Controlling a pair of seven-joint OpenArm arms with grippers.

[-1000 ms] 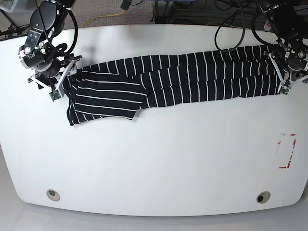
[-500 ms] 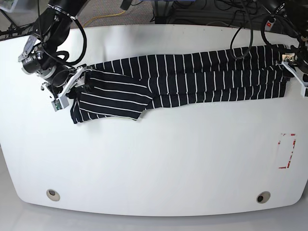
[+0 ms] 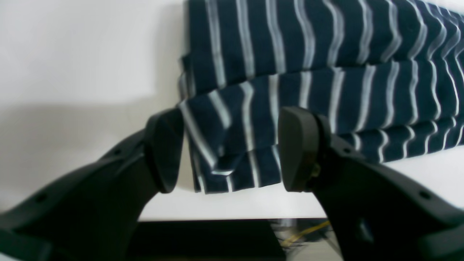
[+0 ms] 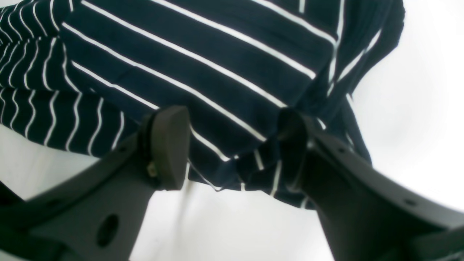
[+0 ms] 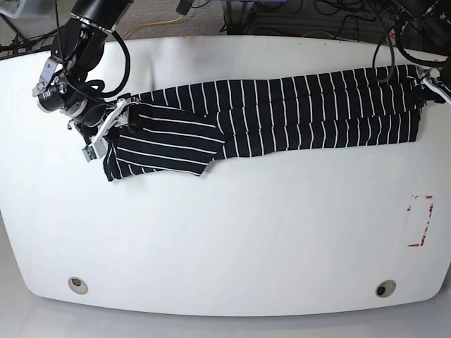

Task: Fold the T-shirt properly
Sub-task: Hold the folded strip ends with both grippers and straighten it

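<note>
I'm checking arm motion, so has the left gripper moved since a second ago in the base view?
Yes. The left gripper has turned but stayed in about the same place, by the T-shirt's end.

Overhead base view, two close wrist views

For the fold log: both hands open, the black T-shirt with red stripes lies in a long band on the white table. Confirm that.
Wrong on one point: the base view shows the T-shirt has white stripes, not red. It does lie in a long band on the white table, with the left hand and right hand open.
</note>
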